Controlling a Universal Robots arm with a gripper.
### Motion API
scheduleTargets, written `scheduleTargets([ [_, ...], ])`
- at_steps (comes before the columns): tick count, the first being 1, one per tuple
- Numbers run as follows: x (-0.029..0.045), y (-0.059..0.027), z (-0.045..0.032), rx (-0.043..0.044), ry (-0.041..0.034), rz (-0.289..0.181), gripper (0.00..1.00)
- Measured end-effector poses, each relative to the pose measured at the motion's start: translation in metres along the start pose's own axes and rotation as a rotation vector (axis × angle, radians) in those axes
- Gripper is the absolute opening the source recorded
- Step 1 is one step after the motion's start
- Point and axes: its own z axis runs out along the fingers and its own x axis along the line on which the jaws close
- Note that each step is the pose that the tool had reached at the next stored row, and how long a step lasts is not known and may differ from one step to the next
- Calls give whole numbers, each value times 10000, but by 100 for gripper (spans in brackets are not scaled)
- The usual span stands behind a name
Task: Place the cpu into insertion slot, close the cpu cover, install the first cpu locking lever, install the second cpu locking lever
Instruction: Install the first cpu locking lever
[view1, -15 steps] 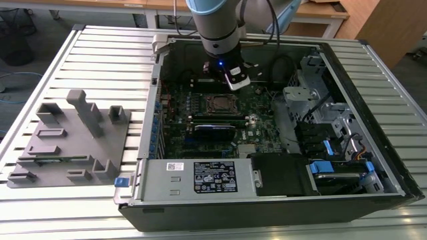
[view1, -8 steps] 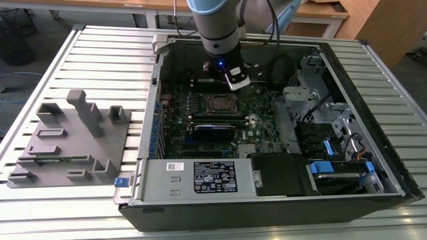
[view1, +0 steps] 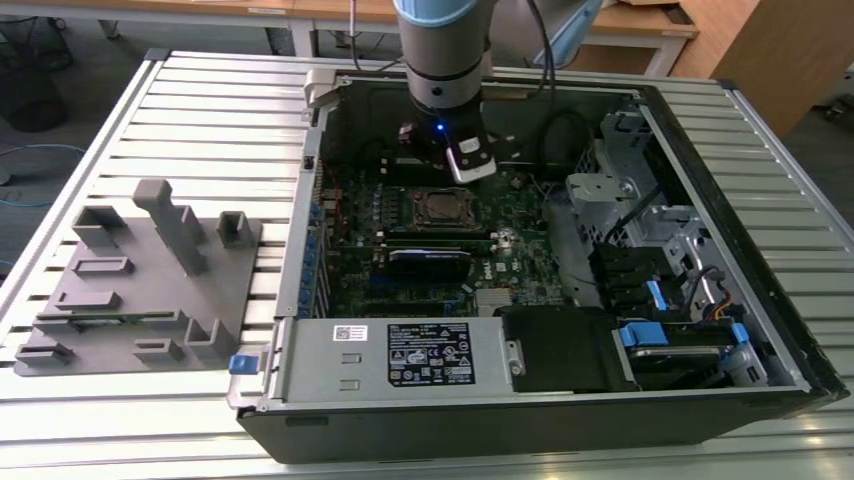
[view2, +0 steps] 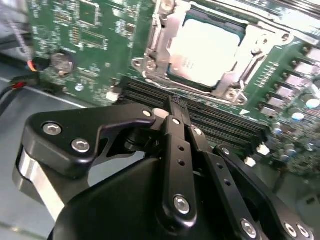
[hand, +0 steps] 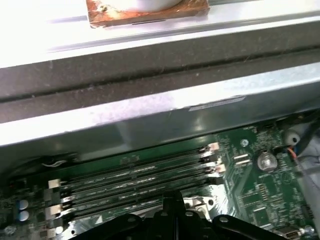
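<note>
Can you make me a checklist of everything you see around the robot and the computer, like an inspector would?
Surface: ridged metal table carrying an open computer case.
Job's things: cpu sits in the insertion slot; cpu cover lies closed around it.
Clutter: grey plastic fixture block on the exterior view's left.
End effector: end effector shut, holding nothing, poised over the memory slots beside the socket.
Cables: black cables inside the case; blue cable on the floor.
Surroundings: wooden desks behind; black bin on the floor.
</note>
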Motion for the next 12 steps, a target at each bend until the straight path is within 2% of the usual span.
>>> scheduleTargets([
  [3, 0, 0, 0, 16, 49, 13, 10],
  [4, -4, 2, -1, 233, 19, -17, 10],
  [6, -5, 1, -1, 601, -34, -68, 10],
  [12, -9, 2, 0, 1660, -194, -218, 10],
])
